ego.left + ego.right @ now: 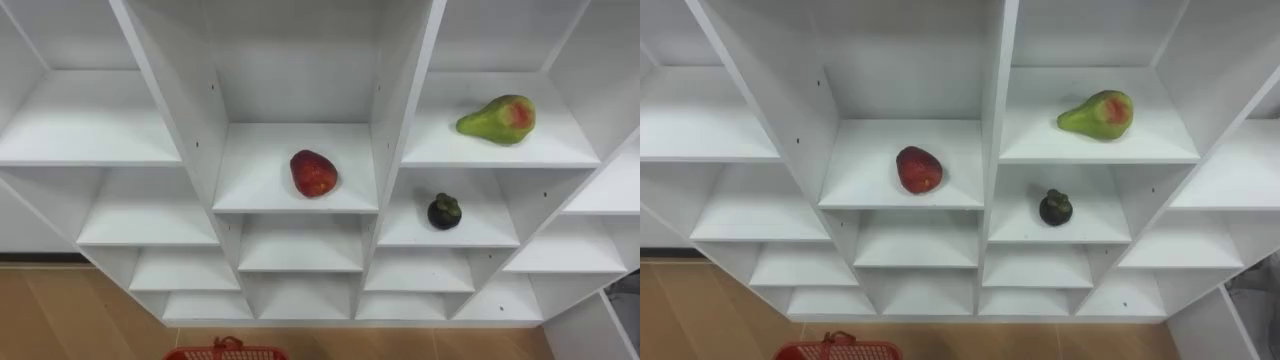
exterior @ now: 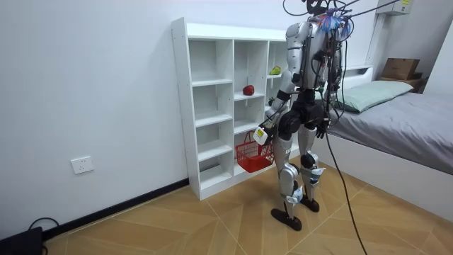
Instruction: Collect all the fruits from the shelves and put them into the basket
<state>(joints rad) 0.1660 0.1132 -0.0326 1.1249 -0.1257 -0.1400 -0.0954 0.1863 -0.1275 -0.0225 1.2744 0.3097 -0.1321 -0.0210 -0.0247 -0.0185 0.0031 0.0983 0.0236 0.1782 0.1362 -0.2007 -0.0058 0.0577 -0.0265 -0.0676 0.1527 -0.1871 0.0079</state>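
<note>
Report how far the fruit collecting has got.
Nothing looks collected yet: the red fruit, green pear-shaped fruit and dark mangosteen all sit on closet shelves. The red basket is right by the left hand; all three fruits remain to pick.

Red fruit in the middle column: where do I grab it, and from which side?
Probably best to take the red fruit around its rounded middle, fingers coming straight in through the open front: side walls flank it, and nothing stands before it.
</note>
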